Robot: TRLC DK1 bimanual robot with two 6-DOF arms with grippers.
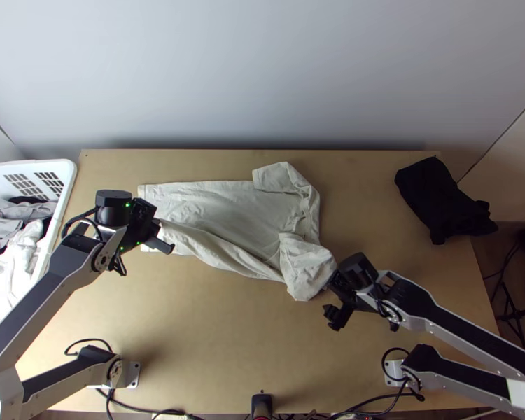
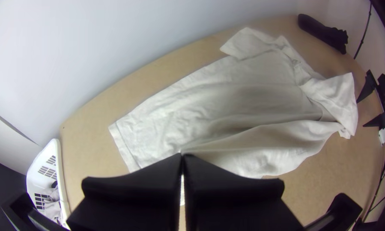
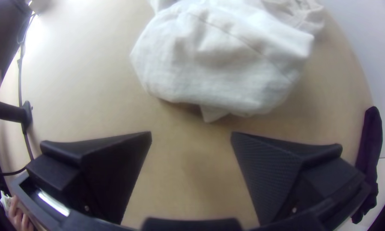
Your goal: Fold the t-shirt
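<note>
Gripping side: the left gripper (image 1: 159, 225) has its fingers (image 2: 158, 173) together, clamped on a fold of the shirt (image 1: 213, 210) along its near side.
Right gripper (image 1: 329, 297): fingers (image 3: 267, 164) apart with desk between them, the bunched sleeve (image 1: 306, 266) just beside them.
Shirt: on the desk, mostly spread, its near side drawn into a long ridge; the far sleeve (image 1: 280, 176) is doubled back over the body.
Hidden: some of the hem end, behind the left gripper and its fingers; whatever lies inside the bunched sleeve.
Cut off: the white basket (image 1: 68, 183) at the top view's left edge, and both arms at its sides.
Hard to make out: the collar, among the creases between the sleeves.
Desk (image 1: 213, 336): light wood, smooth, with black cables (image 1: 147, 408) along the near edge.
Far right corner: a bunched dark cloth (image 1: 434, 196), partly over the edge.
Room: a plain pale wall (image 1: 262, 77) behind the desk; grey and white clothes (image 1: 14, 259) in the basket.
</note>
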